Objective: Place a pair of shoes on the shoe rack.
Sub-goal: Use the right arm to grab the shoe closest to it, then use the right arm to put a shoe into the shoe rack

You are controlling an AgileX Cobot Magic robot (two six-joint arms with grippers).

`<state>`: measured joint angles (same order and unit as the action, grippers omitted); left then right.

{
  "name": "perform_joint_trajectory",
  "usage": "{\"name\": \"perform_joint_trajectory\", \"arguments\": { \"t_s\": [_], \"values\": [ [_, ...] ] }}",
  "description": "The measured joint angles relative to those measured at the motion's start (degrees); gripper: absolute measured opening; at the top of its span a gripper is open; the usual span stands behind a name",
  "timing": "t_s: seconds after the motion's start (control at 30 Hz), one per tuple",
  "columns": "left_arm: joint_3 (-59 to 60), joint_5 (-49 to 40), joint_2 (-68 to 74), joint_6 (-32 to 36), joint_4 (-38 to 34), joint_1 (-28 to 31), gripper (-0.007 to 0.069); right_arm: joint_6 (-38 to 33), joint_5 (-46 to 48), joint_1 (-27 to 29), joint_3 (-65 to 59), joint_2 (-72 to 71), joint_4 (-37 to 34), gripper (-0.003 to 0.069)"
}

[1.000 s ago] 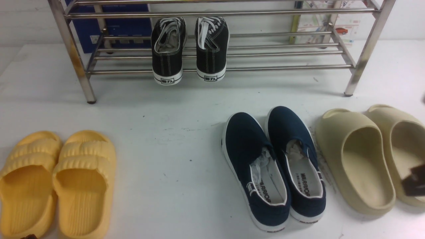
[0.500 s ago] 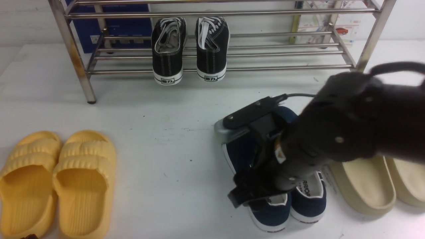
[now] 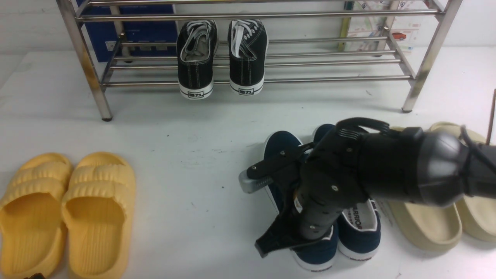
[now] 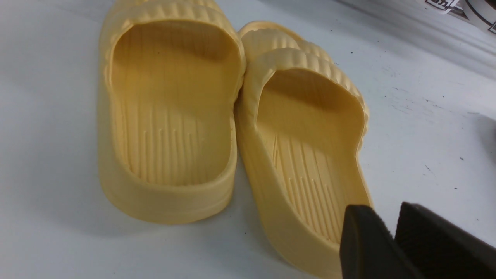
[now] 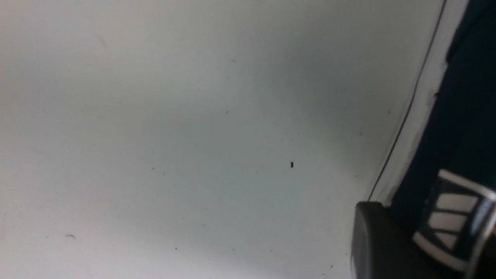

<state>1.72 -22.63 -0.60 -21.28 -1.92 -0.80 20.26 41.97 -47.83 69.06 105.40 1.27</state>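
Right arm over the navy slip-ons, lace-ups on the rack.
In the front view, I saw the right gripper point(image 3: 286, 213) low over the left slip-on point(image 3: 316, 252), partly covering it; the right slip-on point(image 3: 359, 232) lay right beside it on the white surface point(image 3: 186, 209), in front of the steel shoe rack point(image 3: 248, 80). Black sneakers point(image 3: 197, 66) sat on the lower shelf. In the left wrist view, the left gripper point(image 4: 393, 223) had its tips close together near the yellow slippers point(image 4: 166, 201); I couldn't tell whether its jaws had met. In the right wrist view, one dark finger point(image 5: 374, 240) stood against the navy shoe's side; its mate was hidden, so I couldn't tell whether the right jaws were gripping.
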Motion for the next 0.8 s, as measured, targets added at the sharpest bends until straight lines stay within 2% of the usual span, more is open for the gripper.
{"name": "perform_joint_trajectory", "arguments": {
  "t_s": [0.03,0.27,0.53,0.8],
  "values": [
    [0.0,0.0,0.0,0.0,0.0,0.0,0.0144,0.05,-0.23,0.0,0.13,-0.08,-1.27,0.0044],
    [0.0,0.0,0.0,0.0,0.0,0.0,0.0151,-0.67,4.64,-0.45,1.12,-6.47,-7.03,0.0043],
    [0.0,0.0,0.0,0.0,0.0,0.0,0.0161,-1.81,9.53,1.0,9.47,-11.64,-6.04,0.0043],
    [0.0,0.0,0.0,0.0,0.0,0.2,0.0169,-5.91,11.55,11.02,17.17,-7.2,-5.01,0.0043]
  ]
}}
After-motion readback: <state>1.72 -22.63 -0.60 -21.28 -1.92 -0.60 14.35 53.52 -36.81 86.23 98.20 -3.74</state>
